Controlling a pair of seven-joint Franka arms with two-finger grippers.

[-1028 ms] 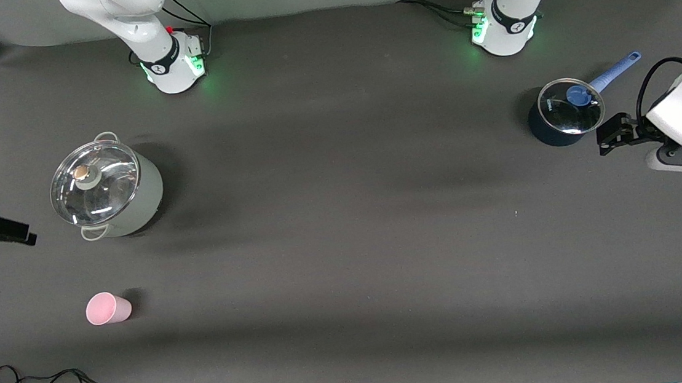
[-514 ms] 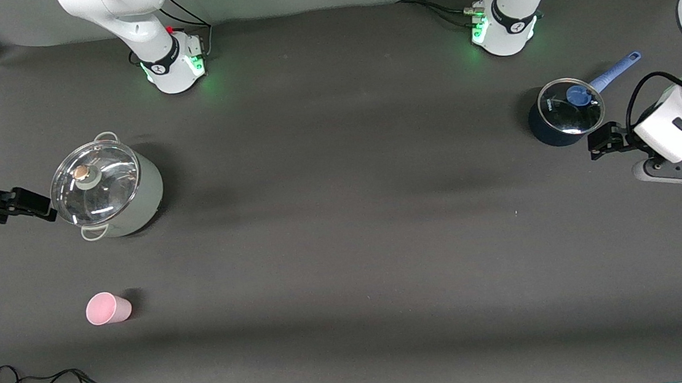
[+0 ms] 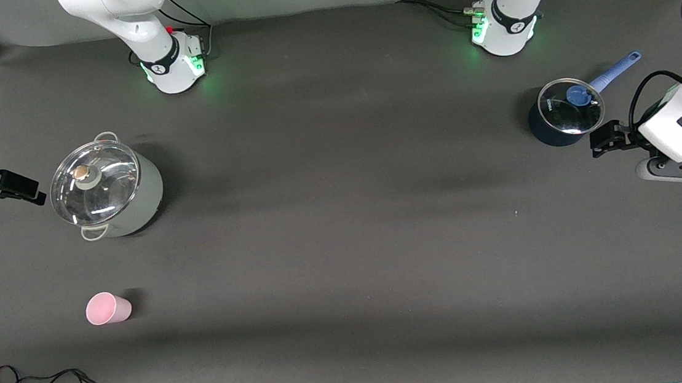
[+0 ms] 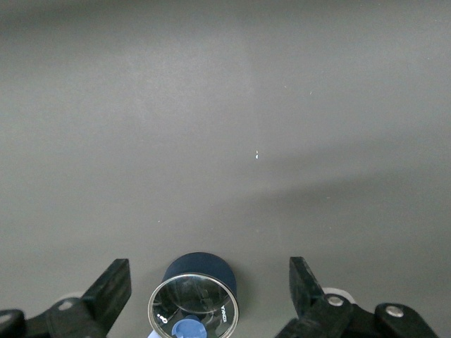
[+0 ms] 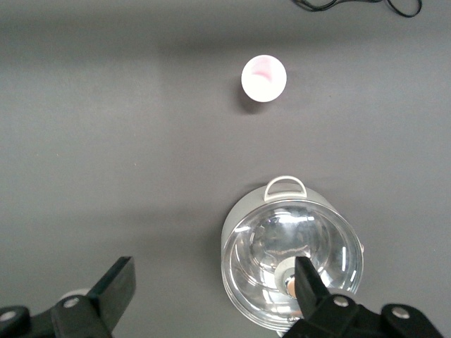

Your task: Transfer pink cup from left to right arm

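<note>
Front view: the pink cup (image 3: 107,308) is seen upright on the table, nearer the camera than the grey lidded pot (image 3: 106,190), at the right arm's end; the right gripper (image 3: 10,186) hangs beside that pot, the left gripper (image 3: 605,139) beside the blue saucepan (image 3: 563,111). Left wrist view: the fingers (image 4: 113,289) are spread wide over the saucepan (image 4: 197,299); nothing is held. Right wrist view: the fingers (image 5: 116,285) are likewise spread, empty, over the pot (image 5: 292,257); the cup (image 5: 264,78) stands well apart.

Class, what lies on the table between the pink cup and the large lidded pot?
Nothing: bare dark table separates the pink cup from the large lidded pot, shown in the front and right wrist views.
</note>
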